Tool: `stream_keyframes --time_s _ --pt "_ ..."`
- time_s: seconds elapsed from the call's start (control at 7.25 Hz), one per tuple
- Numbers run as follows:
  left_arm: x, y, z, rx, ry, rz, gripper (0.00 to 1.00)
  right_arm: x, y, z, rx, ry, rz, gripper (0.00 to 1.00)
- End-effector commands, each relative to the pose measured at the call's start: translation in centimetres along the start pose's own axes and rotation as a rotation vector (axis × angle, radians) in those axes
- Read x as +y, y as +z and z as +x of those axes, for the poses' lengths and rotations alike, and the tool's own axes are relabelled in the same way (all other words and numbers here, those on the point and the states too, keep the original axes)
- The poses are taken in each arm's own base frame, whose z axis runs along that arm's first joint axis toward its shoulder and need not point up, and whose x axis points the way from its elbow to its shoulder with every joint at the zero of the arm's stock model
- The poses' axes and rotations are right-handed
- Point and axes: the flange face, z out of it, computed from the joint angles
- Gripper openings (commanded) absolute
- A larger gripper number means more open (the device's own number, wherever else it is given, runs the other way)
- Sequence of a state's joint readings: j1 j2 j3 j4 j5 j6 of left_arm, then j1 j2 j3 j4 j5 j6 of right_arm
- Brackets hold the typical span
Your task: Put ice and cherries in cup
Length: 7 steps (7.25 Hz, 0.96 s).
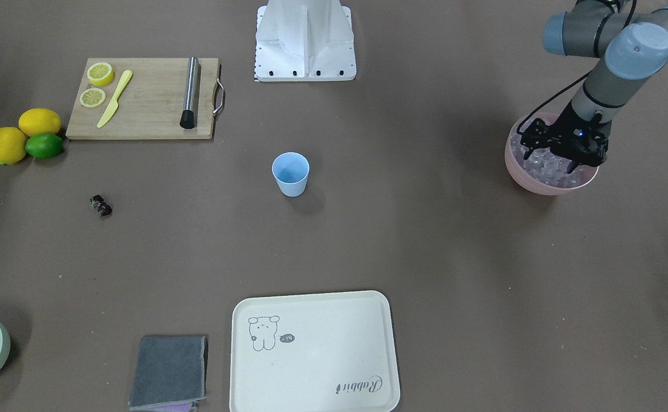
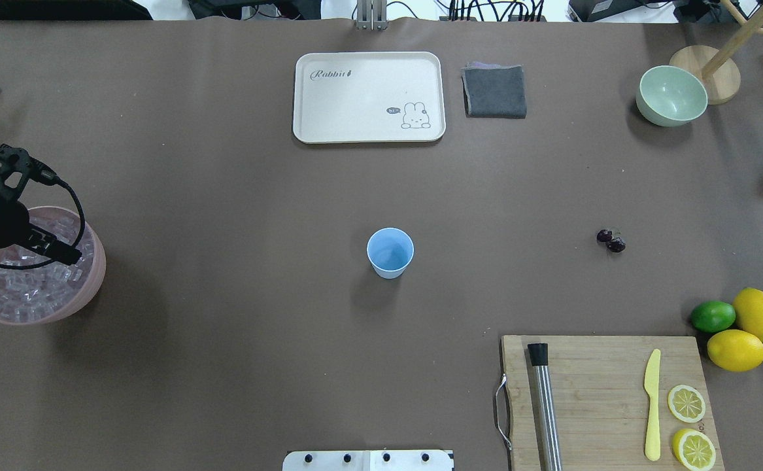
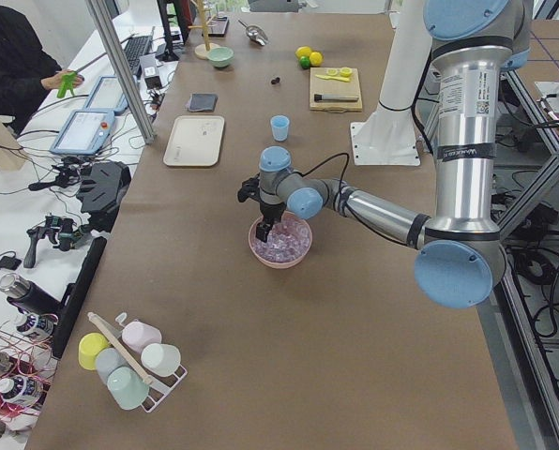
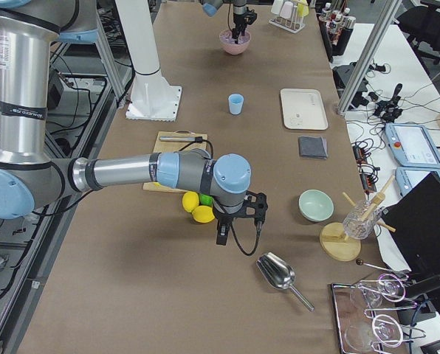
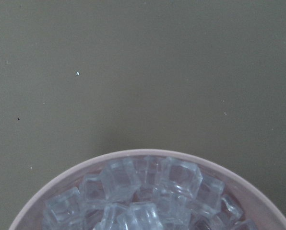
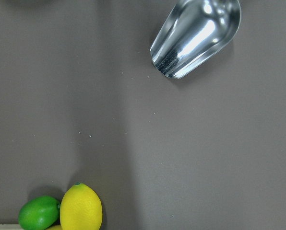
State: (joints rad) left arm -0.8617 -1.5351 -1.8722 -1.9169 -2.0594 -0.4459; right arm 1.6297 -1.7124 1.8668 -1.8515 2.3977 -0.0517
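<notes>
Brown table, bearing cup upright at its middle, apart from all else. Cherries lying well off on robot's right side, near lime and lemons. Ice heaped in pink bowl at far left. Holds left gripper down at that ice, fingers spread apart. Poises right gripper above bare table beside metal scoop; fingers spread apart

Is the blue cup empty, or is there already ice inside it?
Empty. The cup stands upright, and both top views show only its bare blue bottom.
</notes>
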Motion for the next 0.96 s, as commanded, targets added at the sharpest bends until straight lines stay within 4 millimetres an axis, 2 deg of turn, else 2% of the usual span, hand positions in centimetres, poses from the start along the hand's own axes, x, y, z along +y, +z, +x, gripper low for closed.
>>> stream_keyframes --time_s 0.0,0.69,0.83 --pt "0.1 0.98 0.09 0.006 0.012 0.003 0.98 -0.01 -0.1 0.04 0.0 0.0 0.003 1.0" --pt "0.3 1.26 0.02 0.007 0.013 0.0 0.95 0.24 -0.51 0.44 -0.001 0.009 0.012 1.0" --pt "0.3 1.26 0.02 0.007 0.012 0.0 0.82 0.26 -0.6 0.54 0.0 0.011 0.015 1.0"
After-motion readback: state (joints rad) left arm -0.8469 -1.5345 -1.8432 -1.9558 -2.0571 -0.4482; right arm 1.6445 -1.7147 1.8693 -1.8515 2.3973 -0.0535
